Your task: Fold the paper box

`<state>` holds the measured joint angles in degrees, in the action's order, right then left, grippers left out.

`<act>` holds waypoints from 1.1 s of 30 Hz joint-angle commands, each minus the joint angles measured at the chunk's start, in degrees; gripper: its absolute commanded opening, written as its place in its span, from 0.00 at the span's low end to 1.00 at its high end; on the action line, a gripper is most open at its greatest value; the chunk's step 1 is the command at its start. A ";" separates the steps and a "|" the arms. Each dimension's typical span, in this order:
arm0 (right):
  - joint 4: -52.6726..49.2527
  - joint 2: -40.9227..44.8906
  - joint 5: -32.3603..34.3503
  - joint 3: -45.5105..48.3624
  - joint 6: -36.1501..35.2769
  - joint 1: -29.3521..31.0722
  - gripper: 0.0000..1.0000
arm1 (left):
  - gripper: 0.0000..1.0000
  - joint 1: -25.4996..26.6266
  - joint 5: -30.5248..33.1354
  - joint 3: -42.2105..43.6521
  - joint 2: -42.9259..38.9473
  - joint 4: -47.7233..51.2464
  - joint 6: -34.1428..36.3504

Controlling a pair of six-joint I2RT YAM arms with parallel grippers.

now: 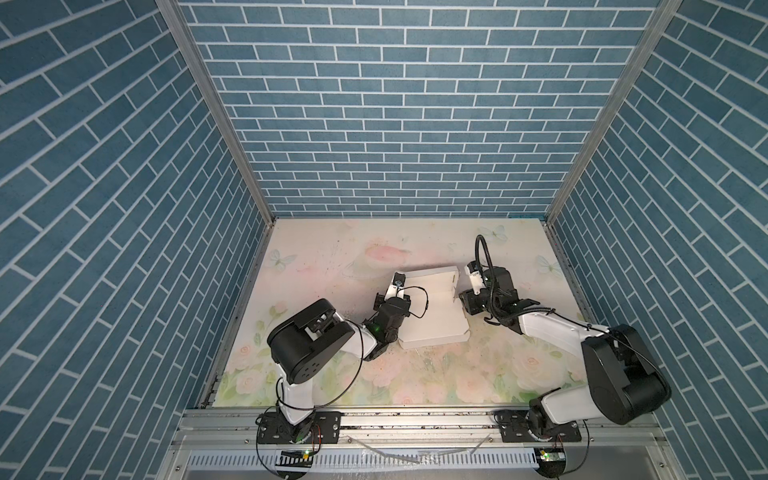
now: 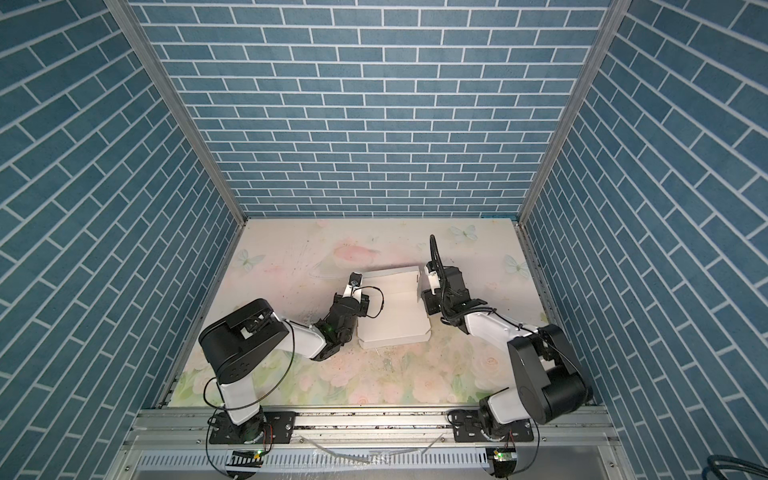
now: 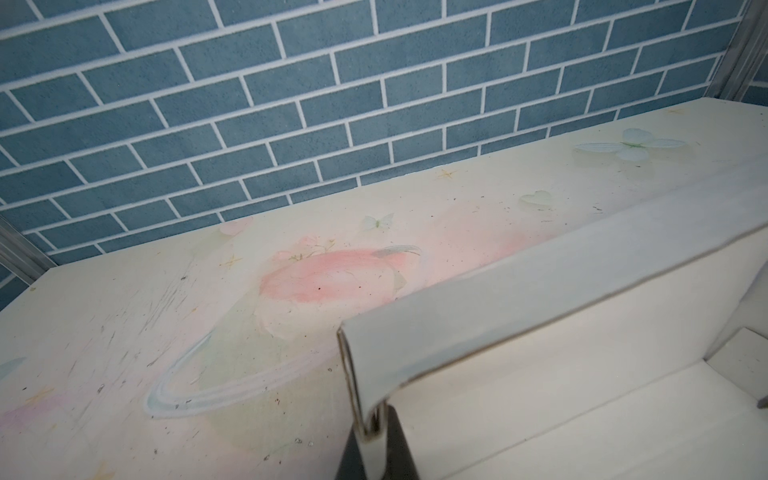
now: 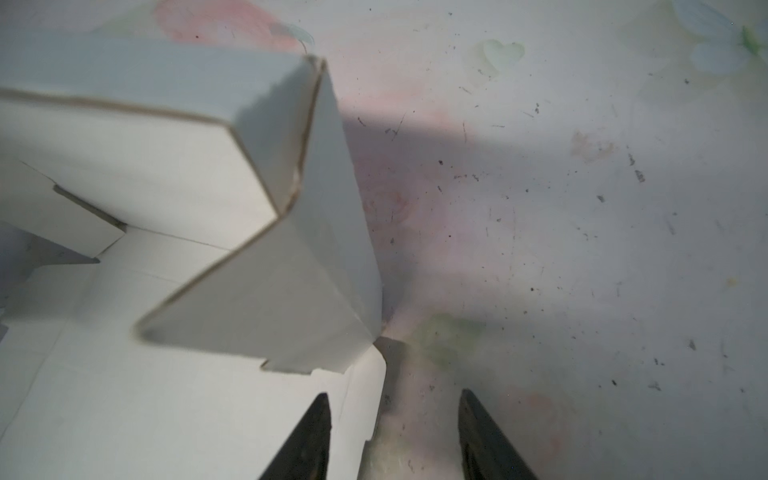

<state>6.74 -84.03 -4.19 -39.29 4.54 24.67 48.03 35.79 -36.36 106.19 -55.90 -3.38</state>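
Holding one wall while I line up on a flap.
The paper box sits mid-table, half formed. My left gripper is pinched tight on the end of its raised far wall, I judge to hold it upright. My right gripper stands half open astride a flat flap, gripping nothing.

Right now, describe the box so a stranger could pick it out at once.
Find the floral table inside the blue brick walls. Near its middle lies the box, its far corner pinched by the left gripper, the right gripper open beside it. It is the only loose thing there: plain white card, shallow, half folded.
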 commanded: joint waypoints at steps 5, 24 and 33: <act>6.33 -7.80 -4.04 -7.97 -3.33 -1.19 0.47 | 0.00 0.07 -3.71 2.94 5.08 13.67 1.54; 12.16 -16.80 -9.14 -13.59 -7.24 -1.81 0.31 | 0.00 0.05 -4.77 2.33 7.01 12.92 3.11; 14.54 -18.87 -10.01 -15.07 -7.10 -1.88 0.23 | 0.00 0.04 -5.36 1.97 7.66 12.96 3.09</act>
<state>18.28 -101.78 -12.93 -51.70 -0.36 22.96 47.97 35.77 -37.06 108.68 -59.55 -1.48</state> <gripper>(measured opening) 0.237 0.075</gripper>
